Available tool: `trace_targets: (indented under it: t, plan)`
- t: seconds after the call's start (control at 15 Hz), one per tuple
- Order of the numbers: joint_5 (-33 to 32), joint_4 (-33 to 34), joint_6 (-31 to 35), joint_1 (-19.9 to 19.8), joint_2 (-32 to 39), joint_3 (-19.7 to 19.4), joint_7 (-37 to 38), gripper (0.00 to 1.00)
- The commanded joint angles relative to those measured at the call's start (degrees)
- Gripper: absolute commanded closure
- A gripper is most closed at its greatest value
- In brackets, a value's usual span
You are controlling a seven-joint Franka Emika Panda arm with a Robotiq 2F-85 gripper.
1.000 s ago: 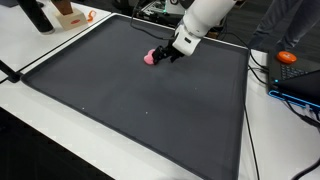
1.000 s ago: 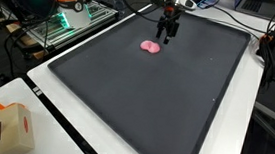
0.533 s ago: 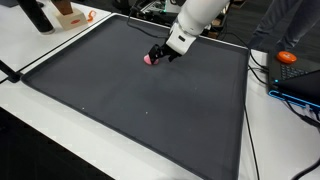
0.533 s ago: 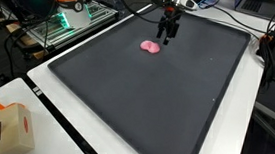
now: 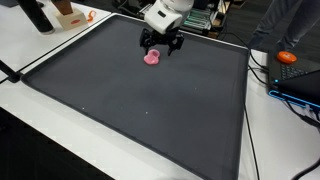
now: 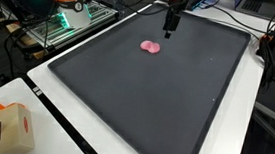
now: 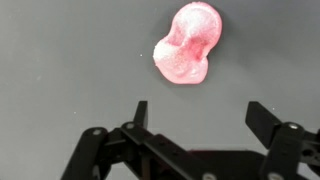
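just ahead of pincer point(image 7: 200, 118), toward top of wrist view, pink lump point(image 7: 188, 45) is seen lying flat on dark mat point(image 7: 60, 60), untouched. jaws spread wide, nothing held. lump's long axis tilted steeply, nearly crosswise to line between fingertips.

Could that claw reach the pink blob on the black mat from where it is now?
Probably yes. The gripper hangs open close by the pink blob, which lies alone on the black mat with nothing between them.
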Motion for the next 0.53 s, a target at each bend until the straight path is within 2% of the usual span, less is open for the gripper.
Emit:
trace_targets:
  t: [0.0, 0.47]
  plan:
    - [5.94, -1.20, -2.17, -1.85, -4.87, -0.15, 1.60, 0.00]
    - [10.69, -1.67, -6.01, -3.02, -10.73, -1.59, 13.19, 0.00]
